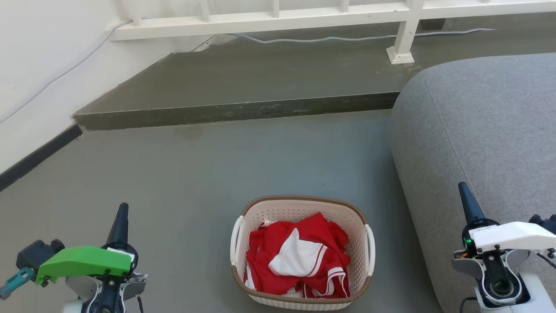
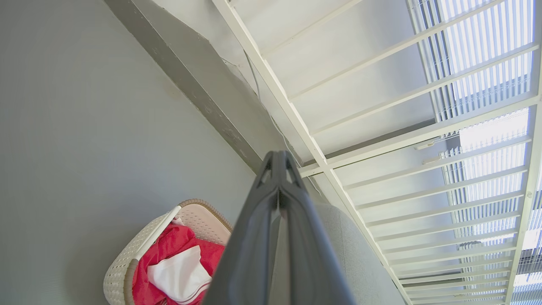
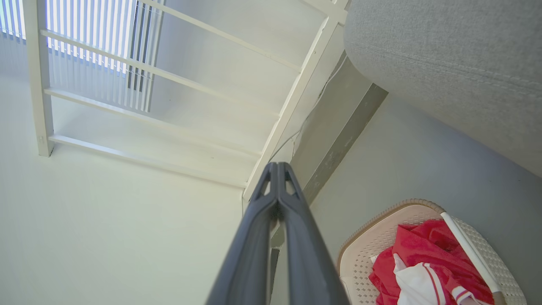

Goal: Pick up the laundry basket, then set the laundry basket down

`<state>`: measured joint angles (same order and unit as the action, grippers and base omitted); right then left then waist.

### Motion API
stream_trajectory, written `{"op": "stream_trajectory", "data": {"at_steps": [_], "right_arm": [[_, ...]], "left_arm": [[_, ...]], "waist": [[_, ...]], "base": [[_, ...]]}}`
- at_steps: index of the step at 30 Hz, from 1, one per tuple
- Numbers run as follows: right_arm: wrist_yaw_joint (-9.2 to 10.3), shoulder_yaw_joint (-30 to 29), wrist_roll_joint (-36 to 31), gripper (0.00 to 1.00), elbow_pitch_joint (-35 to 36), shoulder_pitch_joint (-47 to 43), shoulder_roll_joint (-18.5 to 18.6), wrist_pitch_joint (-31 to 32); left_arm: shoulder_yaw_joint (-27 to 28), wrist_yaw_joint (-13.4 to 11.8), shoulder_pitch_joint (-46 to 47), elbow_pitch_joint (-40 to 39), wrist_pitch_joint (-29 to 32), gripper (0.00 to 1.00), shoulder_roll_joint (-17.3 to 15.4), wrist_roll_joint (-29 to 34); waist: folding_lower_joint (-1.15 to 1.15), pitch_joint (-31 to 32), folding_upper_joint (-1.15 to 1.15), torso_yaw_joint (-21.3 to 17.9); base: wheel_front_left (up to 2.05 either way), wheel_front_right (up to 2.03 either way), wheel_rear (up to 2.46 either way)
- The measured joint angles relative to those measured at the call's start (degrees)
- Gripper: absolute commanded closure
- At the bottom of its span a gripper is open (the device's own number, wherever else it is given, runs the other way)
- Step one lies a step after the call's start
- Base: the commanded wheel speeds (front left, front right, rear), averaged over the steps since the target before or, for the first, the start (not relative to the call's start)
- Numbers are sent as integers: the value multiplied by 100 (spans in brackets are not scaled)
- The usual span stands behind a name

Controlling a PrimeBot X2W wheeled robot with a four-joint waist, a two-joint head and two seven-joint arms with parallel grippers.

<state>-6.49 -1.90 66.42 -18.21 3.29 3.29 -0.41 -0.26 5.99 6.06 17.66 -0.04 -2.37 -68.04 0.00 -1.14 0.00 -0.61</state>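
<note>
My left gripper [image 1: 122,216] and right gripper [image 1: 466,201] hang at either side of the frame, each with its two dark fingers pressed together and nothing held. The wrist views show the same, the left gripper [image 2: 278,160] and the right gripper [image 3: 277,168] both closing to a single point.

The laundry basket [image 1: 357,234] stands on the floor [image 1: 195,174] between the two grippers and below them. It lies inward to the right of my left gripper and inward to the left of my right one, well apart from both. Neither arm looks clearly nearer. Red and white clothes [image 1: 304,254] are heaped inside.

One white handle [image 1: 236,240] faces my left gripper and the other handle [image 1: 370,250] faces my right. Both run front to back along the basket's flanks, so I judge the lift to be a two-sided job, each gripper coming inward and down to its own handle. From the left wrist the basket [image 2: 120,271] sits low and to the left of the fingers. From the right wrist the basket [image 3: 360,258] sits low and to their right.

Beyond my right gripper bulks a grey sofa [image 1: 478,121]. Farther off are a dark step [image 1: 234,111] and a white railing [image 1: 260,21].
</note>
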Motion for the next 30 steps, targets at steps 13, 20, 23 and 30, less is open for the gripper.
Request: {"op": "stream_trajectory", "data": {"at_steps": [13,20,23,30], "right_arm": [[-3,-226,923,100,70,3,-42,260],[-4,-347,1448,100,105,4,-73,394],[-4,-391,1647,100,119,5,-81,450],[-5,-534,2236,100,151,8,-103,612]], "left_arm": [[199,13,-15,-46,260,100,4,-861],[278,55,-17,-99,400,100,9,-1360],[354,56,-18,-115,454,100,12,-1518],[449,64,-20,-140,609,100,22,-2089]], "waist": [[0,38,0,23],[0,58,0,36],[0,66,0,41],[0,89,0,56]], "base": [[0,0,0],[0,0,0],[0,0,0],[0,0,0]]}}
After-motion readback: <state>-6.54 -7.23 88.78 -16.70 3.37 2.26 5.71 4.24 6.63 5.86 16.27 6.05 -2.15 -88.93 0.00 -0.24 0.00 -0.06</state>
